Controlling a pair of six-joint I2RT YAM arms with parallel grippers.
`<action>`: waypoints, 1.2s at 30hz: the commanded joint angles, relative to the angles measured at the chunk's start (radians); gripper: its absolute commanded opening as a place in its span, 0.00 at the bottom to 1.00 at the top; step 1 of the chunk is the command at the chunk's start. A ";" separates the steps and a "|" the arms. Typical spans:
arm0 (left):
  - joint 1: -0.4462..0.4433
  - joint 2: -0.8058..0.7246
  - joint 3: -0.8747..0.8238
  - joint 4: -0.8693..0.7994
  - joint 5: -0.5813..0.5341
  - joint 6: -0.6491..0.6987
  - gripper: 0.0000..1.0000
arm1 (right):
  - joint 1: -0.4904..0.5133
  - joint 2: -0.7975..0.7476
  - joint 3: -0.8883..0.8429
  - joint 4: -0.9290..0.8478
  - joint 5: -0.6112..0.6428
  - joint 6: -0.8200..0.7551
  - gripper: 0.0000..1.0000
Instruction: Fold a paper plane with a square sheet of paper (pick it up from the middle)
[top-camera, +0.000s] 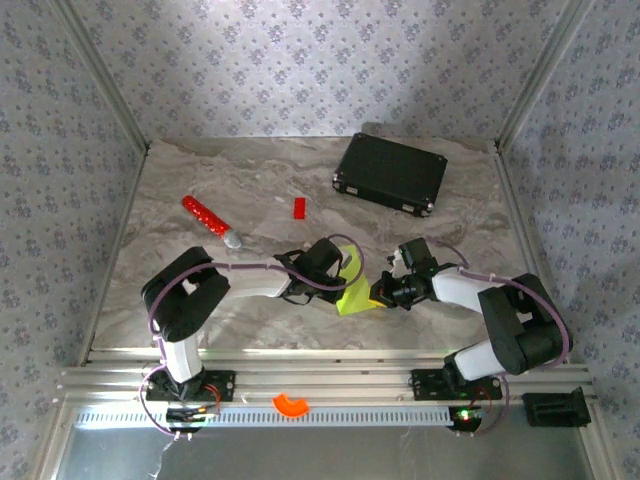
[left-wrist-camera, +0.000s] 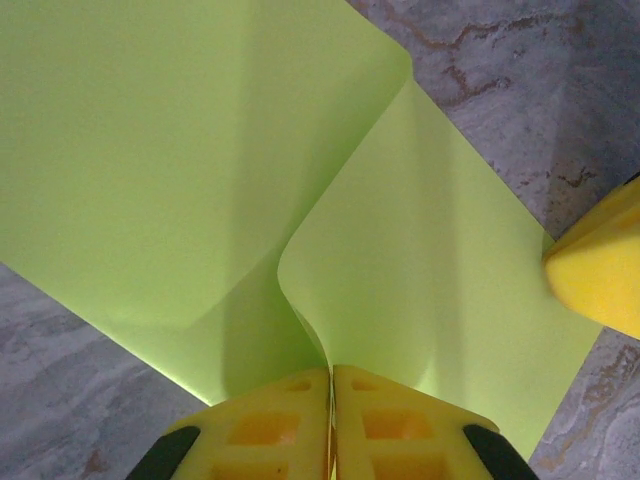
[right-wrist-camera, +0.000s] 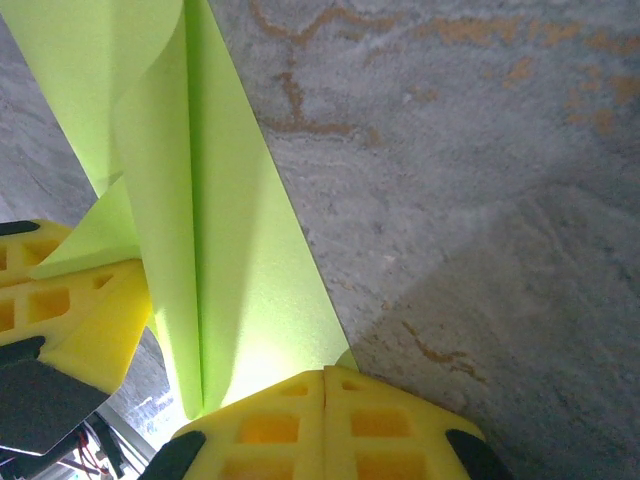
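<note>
Marble table (top-camera: 223, 324): left tool (left-wrist-camera: 331, 372), right tool (right-wrist-camera: 326, 372) pinch paper (left-wrist-camera: 180, 150).

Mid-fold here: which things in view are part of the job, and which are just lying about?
In the job: sheet of paper; left gripper, shut on it; right gripper, shut on it.
Lying about: black case; red stick; small red block; orange ring piece.

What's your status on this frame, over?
Left gripper shut on the square sheet of paper. Right gripper shut on it too. Sheet curled between them. Black case, red stick clear.
</note>
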 joint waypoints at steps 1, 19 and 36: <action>0.005 0.006 0.006 0.010 -0.009 0.025 0.10 | -0.011 0.025 -0.014 -0.072 0.069 -0.014 0.00; 0.005 0.049 -0.004 0.035 0.001 0.021 0.11 | -0.014 0.025 -0.011 -0.076 0.067 -0.019 0.00; 0.005 0.034 -0.032 0.021 0.015 0.001 0.10 | 0.003 -0.123 0.037 -0.042 -0.003 0.029 0.15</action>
